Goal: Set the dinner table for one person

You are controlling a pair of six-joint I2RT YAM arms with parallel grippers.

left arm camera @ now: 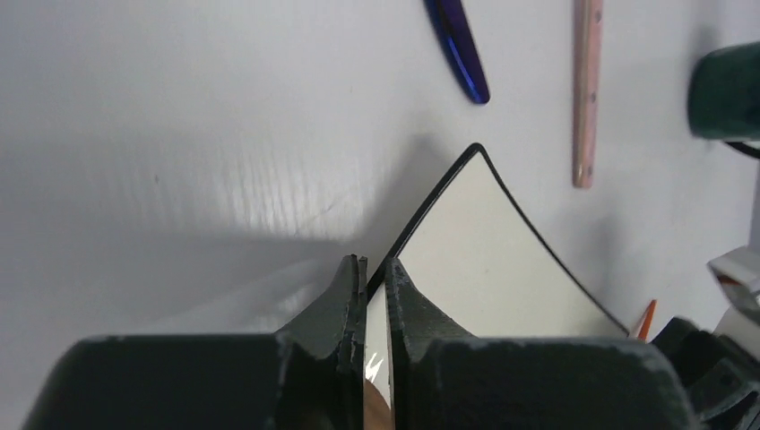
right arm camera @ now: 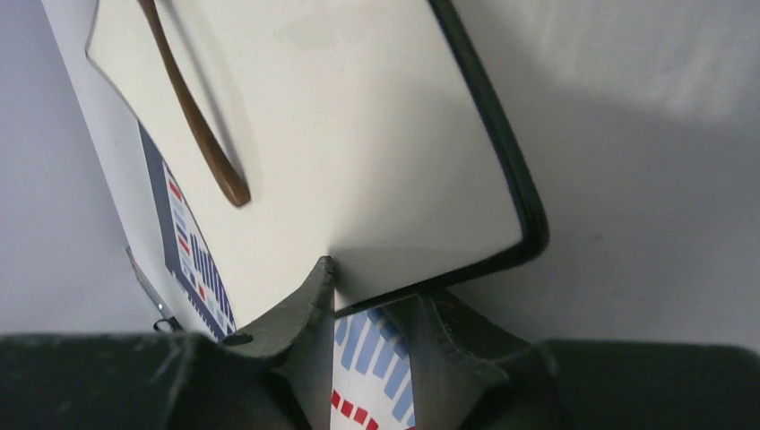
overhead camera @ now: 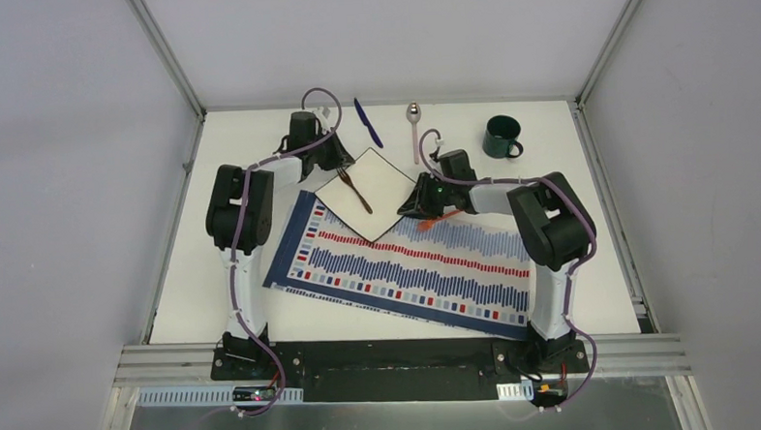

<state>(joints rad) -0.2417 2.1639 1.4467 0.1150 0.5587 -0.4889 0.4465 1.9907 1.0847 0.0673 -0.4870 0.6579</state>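
Note:
A square white plate (overhead camera: 380, 181) with a dark rim lies at an angle over the far left corner of the striped placemat (overhead camera: 427, 261), on the white dinner table (overhead camera: 591, 235). A brown fork (overhead camera: 356, 189) rests on the plate. My left gripper (overhead camera: 334, 162) is shut on the plate's far left edge; the left wrist view shows the rim between its fingers (left arm camera: 376, 269). My right gripper (overhead camera: 417, 206) is partly open at the plate's right edge, one finger above and one below the rim (right arm camera: 376, 300). The right wrist view also shows the fork handle (right arm camera: 193, 116).
A blue knife (overhead camera: 368, 121), a spoon (overhead camera: 413, 126) and a dark green mug (overhead camera: 501, 137) lie along the far edge of the table. A small orange object (overhead camera: 446, 217) sits by my right gripper on the placemat. Aluminium frame rails border the table.

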